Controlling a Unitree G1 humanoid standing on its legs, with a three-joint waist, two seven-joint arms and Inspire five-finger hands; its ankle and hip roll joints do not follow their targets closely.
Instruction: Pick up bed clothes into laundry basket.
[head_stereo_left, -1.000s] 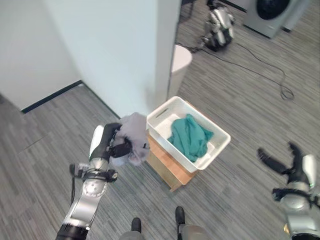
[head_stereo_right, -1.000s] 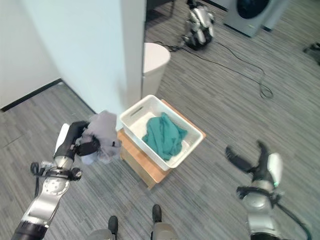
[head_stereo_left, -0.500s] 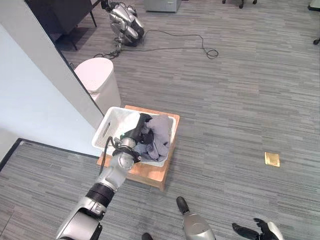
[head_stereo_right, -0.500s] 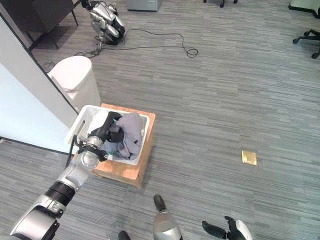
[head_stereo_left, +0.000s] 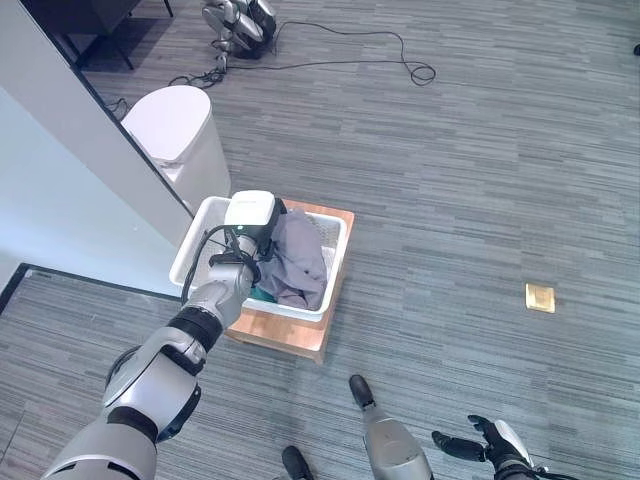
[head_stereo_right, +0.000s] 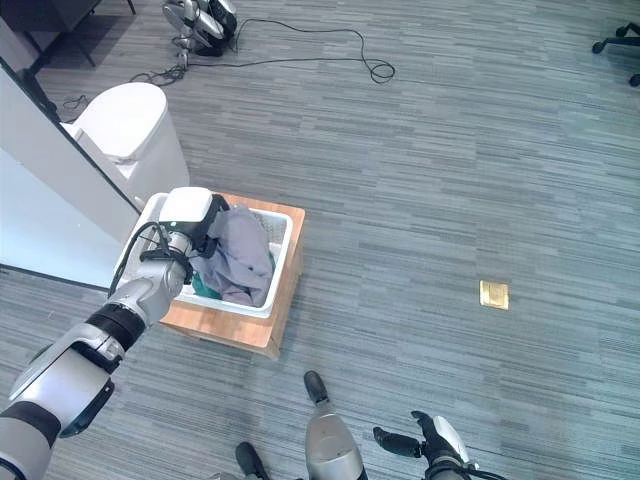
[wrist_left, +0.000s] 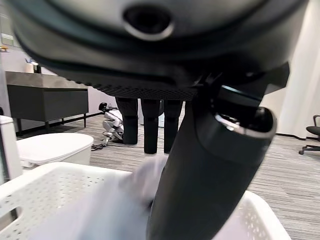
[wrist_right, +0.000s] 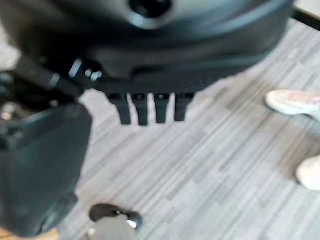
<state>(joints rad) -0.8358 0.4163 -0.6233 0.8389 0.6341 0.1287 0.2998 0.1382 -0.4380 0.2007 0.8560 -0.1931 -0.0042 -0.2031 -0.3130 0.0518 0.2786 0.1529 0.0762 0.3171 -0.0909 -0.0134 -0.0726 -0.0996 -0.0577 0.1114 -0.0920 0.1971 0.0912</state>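
Dark right hand (head_stereo_left: 478, 441) nearest, low over the grey plank floor (head_stereo_left: 480, 180), fingers straight and spread, holding nothing. In its wrist view, a person's pale shoes (wrist_right: 294, 101) on the floor past the fingertips. Further out, a small tan square (head_stereo_left: 540, 297) flat on the floor, well apart from everything else. Beyond, to the robot's left, a white laundry basket (head_stereo_left: 193, 252) on a low wooden stand (head_stereo_left: 285, 335). Reaching into it, the left hand (head_stereo_right: 212, 228), down against a grey garment (head_stereo_left: 295, 262) heaped in the basket's right half and up over its far rim. Left fingers straight in the wrist view, thumb against the pale cloth, grip not clearly closed. Teal cloth (head_stereo_right: 203, 287) just showing under the grey heap. Behind the basket, a white lidded bin (head_stereo_left: 182, 135) beside a pale wall panel (head_stereo_left: 60, 190). Farthest, a black cable (head_stereo_left: 350, 60) looping across the floor
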